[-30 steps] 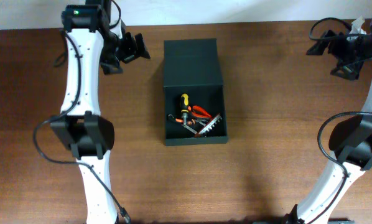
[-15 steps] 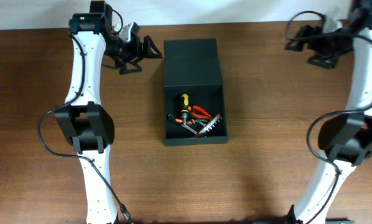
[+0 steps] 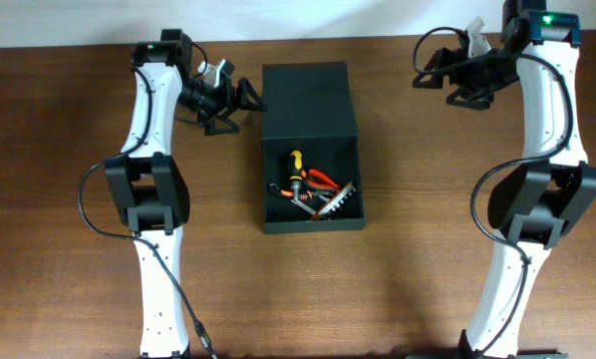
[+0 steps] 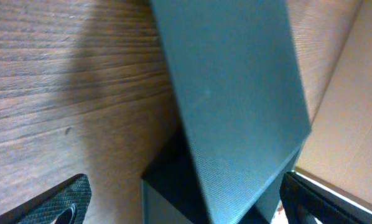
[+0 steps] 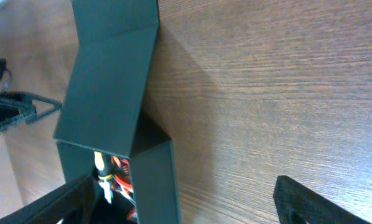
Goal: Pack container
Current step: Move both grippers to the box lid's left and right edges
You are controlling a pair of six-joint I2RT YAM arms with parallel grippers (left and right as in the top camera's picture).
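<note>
The container (image 3: 314,223) is a dark green-black box at the table's middle, with its flap lid (image 3: 306,100) folded back toward the far side. Inside lie a yellow-handled screwdriver (image 3: 295,164), red pliers (image 3: 324,179) and other small tools. My left gripper (image 3: 246,104) is open just beside the lid's left edge; in the left wrist view the lid (image 4: 236,93) fills the space ahead of the left gripper (image 4: 186,211). My right gripper (image 3: 425,75) is open, well to the right of the lid. The right wrist view shows the right gripper (image 5: 192,211), the container (image 5: 152,180) and the tools (image 5: 108,171).
The brown wooden table (image 3: 438,249) carries only the container. Both arm bases stand at the near edge, left (image 3: 163,319) and right (image 3: 502,319). A pale surface (image 4: 354,124) lies beyond the table's far edge.
Both arms have swung inward toward the container. The left gripper has come right up to the lid's left edge. The right gripper has moved left and its jaws have narrowed slightly.
</note>
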